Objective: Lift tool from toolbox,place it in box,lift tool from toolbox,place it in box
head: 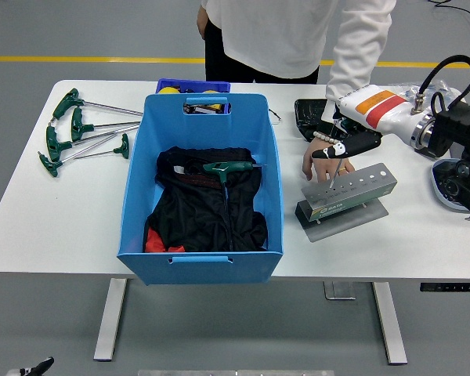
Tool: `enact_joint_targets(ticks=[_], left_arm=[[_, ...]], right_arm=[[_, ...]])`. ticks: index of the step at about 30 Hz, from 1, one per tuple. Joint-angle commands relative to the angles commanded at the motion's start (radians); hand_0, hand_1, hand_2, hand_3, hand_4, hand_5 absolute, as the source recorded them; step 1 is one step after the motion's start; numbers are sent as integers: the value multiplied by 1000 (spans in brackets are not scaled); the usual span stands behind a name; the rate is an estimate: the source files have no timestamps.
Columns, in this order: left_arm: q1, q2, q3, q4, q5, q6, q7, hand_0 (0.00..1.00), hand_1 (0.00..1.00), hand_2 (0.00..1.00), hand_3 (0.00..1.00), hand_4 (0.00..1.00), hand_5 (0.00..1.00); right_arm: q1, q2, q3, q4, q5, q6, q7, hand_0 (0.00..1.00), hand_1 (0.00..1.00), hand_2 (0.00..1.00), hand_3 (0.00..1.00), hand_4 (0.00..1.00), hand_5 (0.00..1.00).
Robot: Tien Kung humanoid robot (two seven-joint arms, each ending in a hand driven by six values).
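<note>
One tool [334, 177]: right hand [346, 146] holds it closed, above the tool holder [346, 197].
Person's hand [319, 163]: steadies holder, likely.
Box [200, 184]: left, waiting.

Right arm [454, 129]: black machined joint housing, looped black cable above it. Forearm shell [374, 108] white with an orange band and a red stripe. Right hand [346, 143] black, small white mark near the fingertips, possibly a sticker. Person [298, 35]: white long-sleeved top, dark trousers, thin beaded band at wrist [321, 137].
</note>
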Motion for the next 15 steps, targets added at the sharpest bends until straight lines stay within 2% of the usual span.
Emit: enact_joint_targets(ticks=[7,15], left_arm=[[-2,2,-4,0,4,-1,0,716,715,741,625,623,498],[-3,2,-13,0,15,-1,4,716,715,742,626,623,500]], right_arm=[[45,-3,21,60,-17,30,-25,2,2,2,14,998,878],[117,68,31,80,-12,36,-42,2,2,4,14,998,875]])
